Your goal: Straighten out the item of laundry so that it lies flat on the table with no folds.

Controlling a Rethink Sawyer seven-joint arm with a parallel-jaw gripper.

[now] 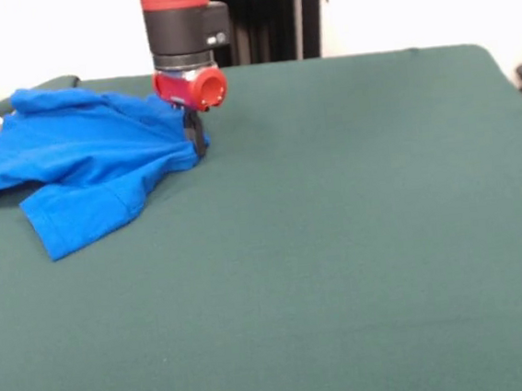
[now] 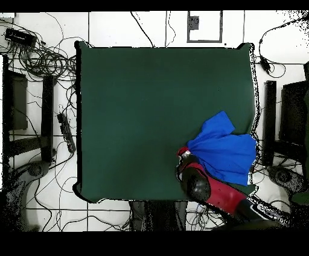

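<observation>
The blue T-shirt (image 1: 91, 156) lies crumpled at the far left of the green table (image 1: 358, 242), with one sleeve spread toward the front. Part of it hangs over the table's left edge. My gripper (image 1: 197, 139) points down at the shirt's right edge, its dark fingers close together on the cloth, which draws to a point there. In the overhead view the shirt (image 2: 226, 151) sits at the table's (image 2: 151, 108) right side near the robot's edge, with the gripper (image 2: 183, 154) at its left tip. The fingertips are hidden there by the red wrist.
The black pedestal (image 1: 267, 15) stands behind the table's far edge. Cables (image 2: 42, 60) and dark stands (image 2: 270, 121) lie on the floor around the table. The shirt's far part reaches the table's corner (image 1: 56, 84).
</observation>
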